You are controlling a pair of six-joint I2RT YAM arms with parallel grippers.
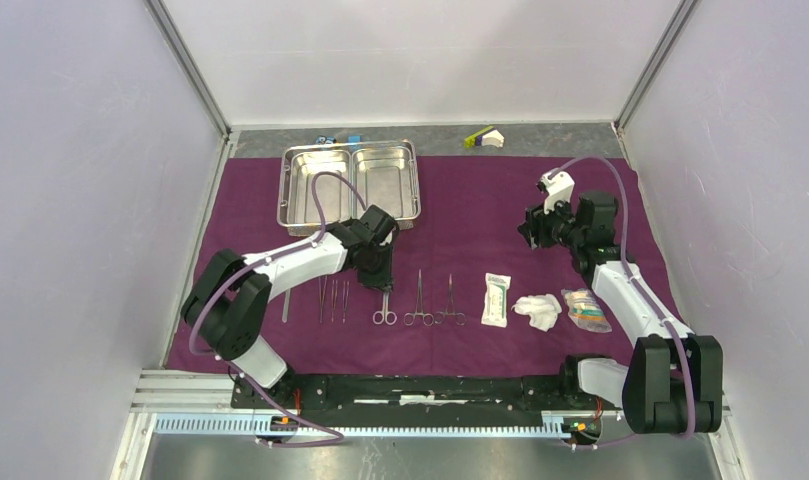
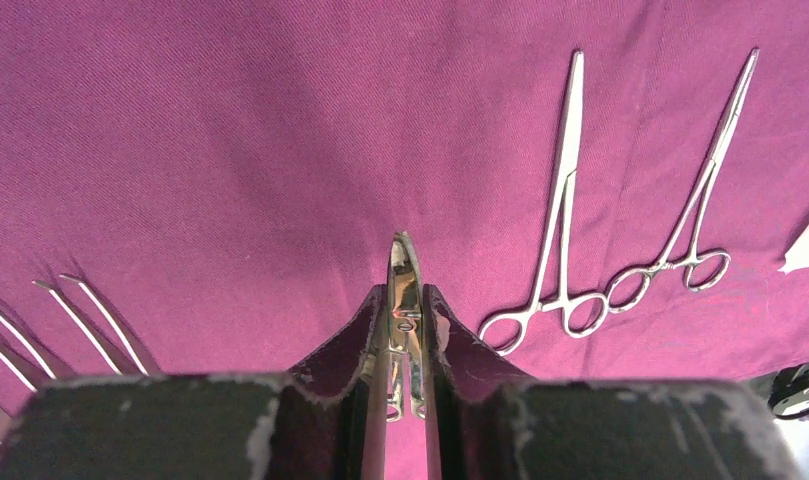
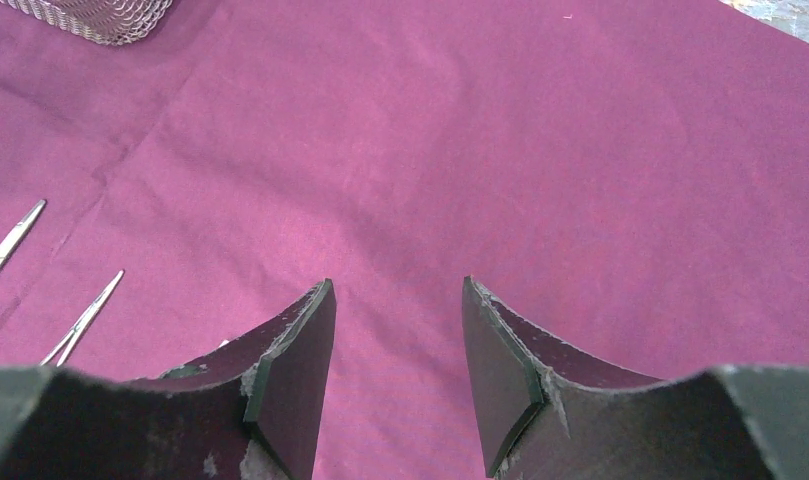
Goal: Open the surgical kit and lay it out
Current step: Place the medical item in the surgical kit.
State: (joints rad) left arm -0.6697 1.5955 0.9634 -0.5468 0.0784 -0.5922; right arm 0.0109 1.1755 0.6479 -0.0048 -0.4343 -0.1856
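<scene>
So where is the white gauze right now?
In the top view, the white gauze lies on the purple cloth, right of centre, between the white packet and the small clear packet.

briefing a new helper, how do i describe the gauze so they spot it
On the purple cloth, follow the row along its near edge rightward. The gauze lies between the flat white packet and the clear packet; it alone is crumpled.
</scene>
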